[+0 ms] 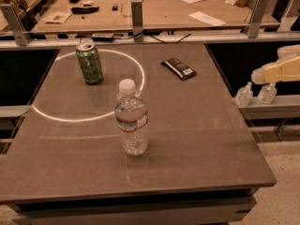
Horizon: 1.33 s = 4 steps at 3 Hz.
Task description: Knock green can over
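The worktop (197, 163) is lying left of the pincer (262, 74), which is hovering off its right edge; its jaws are wide apart. The bottle (132, 121) is standing nearer the pincer than the can (89, 63), which is sitting upright at the far left, so a low sweep is risking toppling the bottle instead.

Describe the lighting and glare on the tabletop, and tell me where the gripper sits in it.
Camera view: warm, dim light; a bright ring glares on the table, the green can upright inside its far edge; the glossy top faintly mirrors the water bottle; the gripper hangs beyond the table's right edge, outside the ring.
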Each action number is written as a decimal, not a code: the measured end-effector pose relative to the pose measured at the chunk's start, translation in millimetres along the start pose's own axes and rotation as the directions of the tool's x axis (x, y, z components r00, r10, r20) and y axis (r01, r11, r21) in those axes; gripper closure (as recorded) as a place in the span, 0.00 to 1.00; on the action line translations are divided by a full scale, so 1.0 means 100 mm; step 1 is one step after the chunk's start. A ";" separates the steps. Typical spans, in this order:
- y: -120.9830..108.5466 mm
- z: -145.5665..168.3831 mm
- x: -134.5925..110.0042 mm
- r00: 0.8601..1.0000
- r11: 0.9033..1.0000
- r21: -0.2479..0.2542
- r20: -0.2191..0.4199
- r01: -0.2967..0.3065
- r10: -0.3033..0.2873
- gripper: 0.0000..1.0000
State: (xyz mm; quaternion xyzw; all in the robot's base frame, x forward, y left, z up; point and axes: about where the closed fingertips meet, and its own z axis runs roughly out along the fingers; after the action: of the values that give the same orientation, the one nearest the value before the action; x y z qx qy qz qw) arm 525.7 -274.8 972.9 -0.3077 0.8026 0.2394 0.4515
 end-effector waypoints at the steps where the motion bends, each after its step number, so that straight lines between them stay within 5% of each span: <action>1: 0.12 0.15 -0.09 0.999 0.994 -0.099 0.027 0.037 -0.034 0.00; 2: 0.36 0.52 -0.20 0.994 0.966 -0.234 0.043 0.109 -0.101 0.00; 3: 0.64 0.90 -0.27 0.982 0.915 -0.357 0.064 0.187 -0.176 0.00; 4: 1.03 1.03 -0.42 0.968 0.887 -0.390 0.128 0.249 -0.215 0.00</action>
State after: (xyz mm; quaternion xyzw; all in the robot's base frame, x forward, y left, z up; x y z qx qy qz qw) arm 529.4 -123.3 970.8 -0.4777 0.6744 0.3560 0.4363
